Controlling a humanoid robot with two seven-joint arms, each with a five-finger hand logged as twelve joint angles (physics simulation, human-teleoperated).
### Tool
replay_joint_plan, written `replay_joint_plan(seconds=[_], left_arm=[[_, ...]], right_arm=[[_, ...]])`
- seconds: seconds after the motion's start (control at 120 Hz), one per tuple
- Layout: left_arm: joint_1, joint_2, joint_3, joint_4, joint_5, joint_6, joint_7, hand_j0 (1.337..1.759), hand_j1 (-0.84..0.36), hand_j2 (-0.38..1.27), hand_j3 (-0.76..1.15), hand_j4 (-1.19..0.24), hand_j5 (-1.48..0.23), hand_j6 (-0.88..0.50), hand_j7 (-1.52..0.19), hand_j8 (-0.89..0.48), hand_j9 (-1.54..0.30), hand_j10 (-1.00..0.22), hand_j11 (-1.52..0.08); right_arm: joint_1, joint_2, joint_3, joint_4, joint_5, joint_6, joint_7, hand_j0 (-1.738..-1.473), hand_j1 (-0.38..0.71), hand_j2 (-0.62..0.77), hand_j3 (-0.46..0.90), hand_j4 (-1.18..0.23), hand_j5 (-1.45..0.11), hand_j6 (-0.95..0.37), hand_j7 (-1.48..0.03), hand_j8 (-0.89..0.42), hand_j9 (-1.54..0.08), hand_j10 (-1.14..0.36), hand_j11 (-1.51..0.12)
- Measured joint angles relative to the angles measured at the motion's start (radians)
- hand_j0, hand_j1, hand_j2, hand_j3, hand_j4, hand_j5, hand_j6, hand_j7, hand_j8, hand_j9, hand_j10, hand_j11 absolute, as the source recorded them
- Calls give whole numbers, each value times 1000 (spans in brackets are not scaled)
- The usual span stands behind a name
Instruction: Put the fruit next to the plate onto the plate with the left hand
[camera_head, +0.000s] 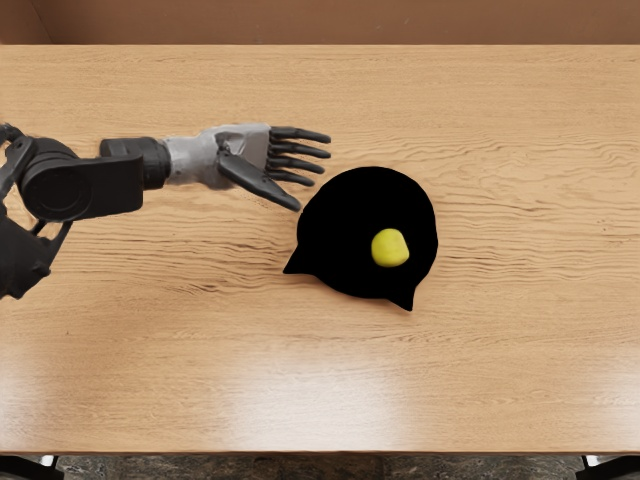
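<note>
You get one wooden counter (300, 380) with light grain running side to side and a glossy patch near the front edge. On it sits a black plate (345, 225), flat matte black, roundish, with two pointed tips, one at lower left and one at the bottom. The fruit (390, 248) lies on the plate, right of its centre. It's small, yellow, smooth and roughly round.

The left hand (262, 158) sits up-left of the plate, its arm coming in from the left edge. The hand has a grey palm and dark fingers (300, 135), spread straight and pointing right, holding nothing. The thumb angles down toward the plate's upper-left rim, just beside it. You can't tell if it touches. A brown strip runs behind the counter's far edge.
</note>
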Motion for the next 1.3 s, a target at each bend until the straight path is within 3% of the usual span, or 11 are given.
replay_joint_plan(seconds=[0.092,0.175,0.508,0.658,1.133,1.3], left_arm=[[-8,-20,-48,150,-30,-1,0,1658,34,53,0,-263,-341,-262,-341,-262,-341,-261,-347],[-6,-22,-64,220,-64,-1,0,1658,33,53,0,-264,-343,-263,-343,-263,-343,-262,-347],[33,70,-4,275,-189,-2,0,1658,38,52,0,-258,-337,-258,-337,-258,-337,-258,-338],[57,107,3,267,-237,-2,0,1658,39,52,0,-258,-336,-257,-336,-257,-336,-257,-336],[278,314,27,82,-379,-2,0,1658,42,52,0,-254,-332,-254,-332,-254,-332,-254,-332],[289,337,41,23,-406,-2,0,1658,44,51,0,-254,-331,-253,-331,-253,-331,-253,-331]], right_arm=[[0,0,0,0,0,0,0,-1658,-305,-7,0,-37,-47,-37,-47,-37,-47,-37,-47],[0,0,0,0,0,0,0,-1658,-305,-7,0,-37,-47,-37,-47,-37,-47,-37,-47],[0,0,0,0,0,0,0,-1658,-305,-7,0,-37,-47,-37,-47,-37,-47,-37,-47],[0,0,0,0,0,0,0,-1658,-305,-7,0,-37,-47,-37,-47,-37,-47,-37,-47],[0,0,0,0,0,0,0,-1658,-305,-7,0,-37,-48,-37,-48,-37,-48,-37,-48],[0,0,0,0,0,0,0,-1658,-305,-7,0,-37,-48,-37,-48,-37,-48,-37,-48]])
